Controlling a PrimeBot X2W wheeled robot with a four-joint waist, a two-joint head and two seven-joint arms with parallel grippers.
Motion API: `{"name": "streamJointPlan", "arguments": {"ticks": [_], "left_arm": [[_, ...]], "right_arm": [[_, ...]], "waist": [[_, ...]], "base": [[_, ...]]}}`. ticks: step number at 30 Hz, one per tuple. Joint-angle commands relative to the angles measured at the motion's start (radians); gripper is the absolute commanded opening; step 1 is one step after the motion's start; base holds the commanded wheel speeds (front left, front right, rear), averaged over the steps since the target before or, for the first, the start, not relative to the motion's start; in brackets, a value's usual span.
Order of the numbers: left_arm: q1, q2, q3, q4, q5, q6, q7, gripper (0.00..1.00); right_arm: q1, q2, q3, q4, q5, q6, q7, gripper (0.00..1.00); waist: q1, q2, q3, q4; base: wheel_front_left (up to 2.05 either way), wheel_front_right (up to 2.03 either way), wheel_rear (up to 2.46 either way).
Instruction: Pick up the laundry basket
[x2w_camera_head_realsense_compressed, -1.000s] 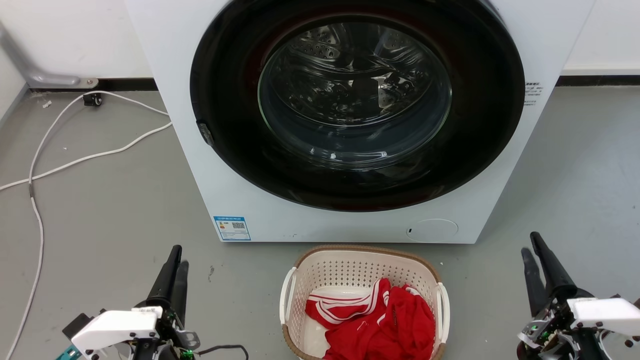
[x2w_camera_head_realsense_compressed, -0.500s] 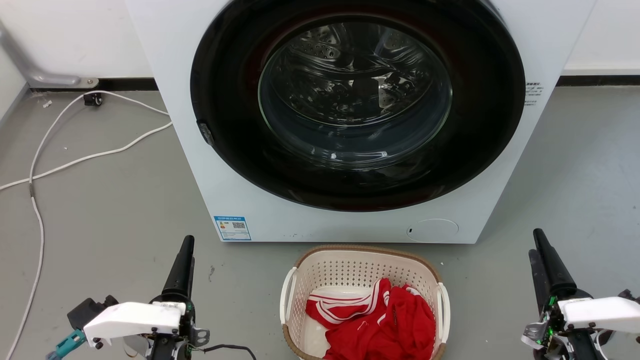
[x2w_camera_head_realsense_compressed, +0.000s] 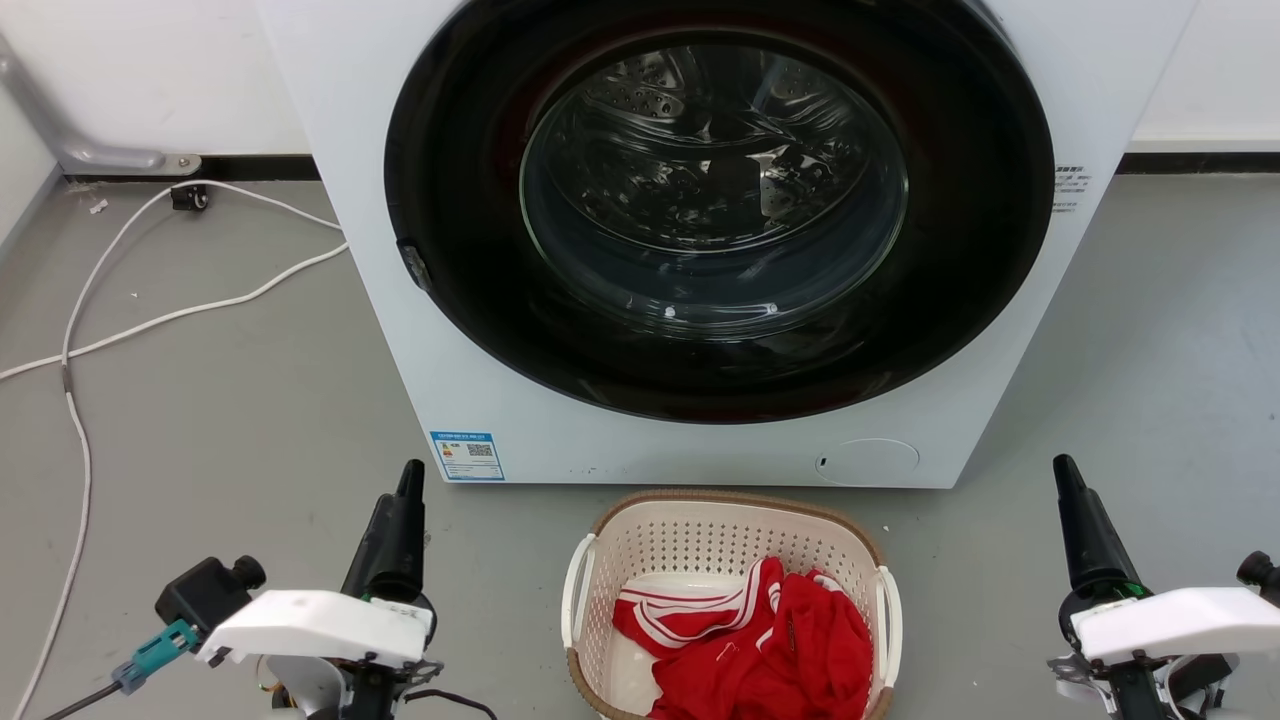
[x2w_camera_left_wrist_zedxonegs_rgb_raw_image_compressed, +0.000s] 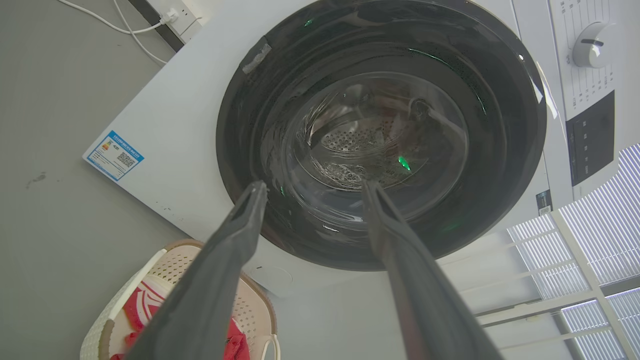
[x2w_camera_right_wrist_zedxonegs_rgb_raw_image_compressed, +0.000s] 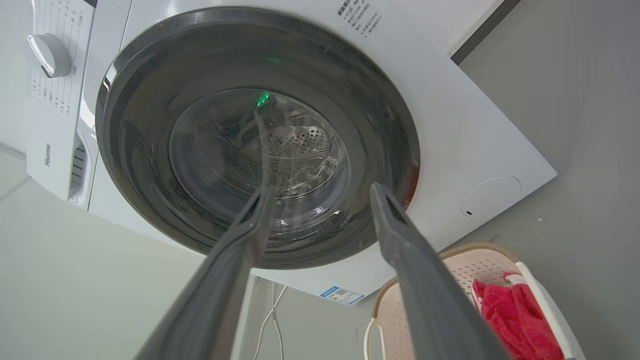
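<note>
The laundry basket (x2w_camera_head_realsense_compressed: 700, 545) is cream perforated plastic with a brown rim and white side handles. It stands on the grey floor just in front of the washing machine (x2w_camera_head_realsense_compressed: 400, 330) and holds a red garment (x2w_camera_head_realsense_compressed: 780, 640) with white stripes. My left gripper (x2w_camera_head_realsense_compressed: 408, 478) hovers to the basket's left, fingers pointing at the machine. My right gripper (x2w_camera_head_realsense_compressed: 1062, 470) is off to the basket's right, a wider gap away. Both are open and hold nothing. The basket (x2w_camera_left_wrist_zedxonegs_rgb_raw_image_compressed: 167, 260) sits low beside the left gripper (x2w_camera_left_wrist_zedxonegs_rgb_raw_image_compressed: 315, 186), and the basket (x2w_camera_right_wrist_zedxonegs_rgb_raw_image_compressed: 465, 265) sits at the lower left of the right gripper (x2w_camera_right_wrist_zedxonegs_rgb_raw_image_compressed: 321, 190).
The machine's round dark glass door (x2w_camera_head_realsense_compressed: 715, 190) is closed directly behind the basket. White cables (x2w_camera_head_realsense_compressed: 150, 320) trail over the floor at the far left, running to a wall socket. A blue label (x2w_camera_head_realsense_compressed: 467, 455) marks the machine's lower left corner.
My left gripper has moved right, toward the basket, and further forward. My right gripper has turned so its two fingers line up and has stayed in place. The basket has not moved.
</note>
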Motion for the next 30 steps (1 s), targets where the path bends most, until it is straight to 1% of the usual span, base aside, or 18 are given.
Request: {"name": "streamJointPlan", "arguments": {"ticks": [1, 8, 9, 16, 17, 28, 30], "left_arm": [[-0.008, 0.005, -0.012, -0.018, 0.058, 0.003, -0.013, 1.00], [-0.011, 0.014, -0.046, -0.011, 0.189, 0.019, -0.038, 1.00], [-0.013, 0.018, -0.061, -0.010, 0.237, 0.026, -0.048, 1.00], [-0.019, 0.026, -0.092, -0.006, 0.335, 0.043, -0.071, 1.00], [-0.022, 0.029, -0.105, -0.003, 0.374, 0.049, -0.080, 1.00], [-0.025, 0.045, -0.145, 0.010, 0.506, 0.072, -0.112, 1.00], [-0.025, 0.046, -0.148, 0.011, 0.517, 0.074, -0.115, 1.00]], "right_arm": [[-0.007, 0.000, 0.002, -0.024, -0.063, 0.000, -0.009, 1.00], [0.003, 0.004, 0.005, -0.041, -0.197, 0.000, -0.018, 1.00], [0.008, 0.004, 0.005, -0.049, -0.250, 0.000, -0.020, 1.00], [0.020, 0.006, 0.005, -0.076, -0.362, 0.000, -0.023, 1.00], [0.026, 0.006, 0.008, -0.087, -0.405, 0.000, -0.024, 1.00], [0.048, 0.006, 0.015, -0.115, -0.554, 0.000, -0.010, 1.00], [0.050, 0.006, 0.016, -0.118, -0.566, 0.000, -0.011, 1.00]], "waist": [[0.0000, -0.0001, 0.000, 0.000], [0.0000, -0.0001, -0.001, 0.001], [0.0000, -0.0001, -0.001, 0.000], [0.0000, -0.0001, -0.001, 0.001], [0.0000, -0.0001, -0.001, 0.002], [0.0000, -0.0001, -0.003, 0.003], [0.0000, -0.0001, -0.002, 0.003]], "base": [[0.00, 0.00, 0.00], [0.00, 0.00, 0.00], [0.00, 0.00, 0.00], [0.00, 0.00, 0.00], [0.00, 0.00, 0.00], [0.00, 0.00, 0.00], [0.00, 0.00, 0.00]]}}
